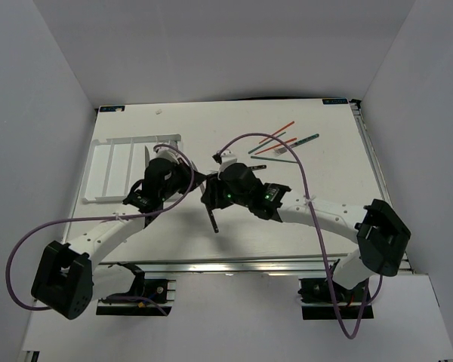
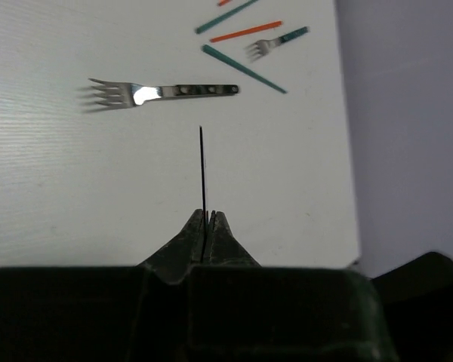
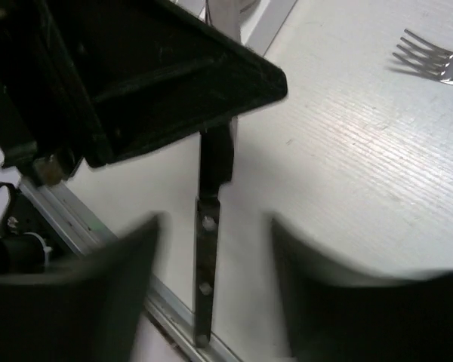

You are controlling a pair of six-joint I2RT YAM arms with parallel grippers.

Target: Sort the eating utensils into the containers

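- Left claw [image 2: 204,220] is pinched on the blade end of the knife [image 3: 205,279]. It shows edge-on in the left wrist view, a thin line running straight out from the tips.
- The knife's long axis is roughly level, riveted dark handle toward the near table edge. It's clear of the table.
- Right claw [image 3: 215,226] is spread, with one finger on either side of the handle and neither touching it.
- Tray [image 1: 109,162] sits on the left, just beyond the left wrist, so the left arm is nearer. Its slots run away from the bases.
- Likely a regrip or handover. The right fingers straddling the handle block any swing left until they clamp or back off.
- Fork [image 2: 162,92] lies on the table beyond the knife. Chopsticks [image 1: 275,143] are farther right, well apart and not in the path.
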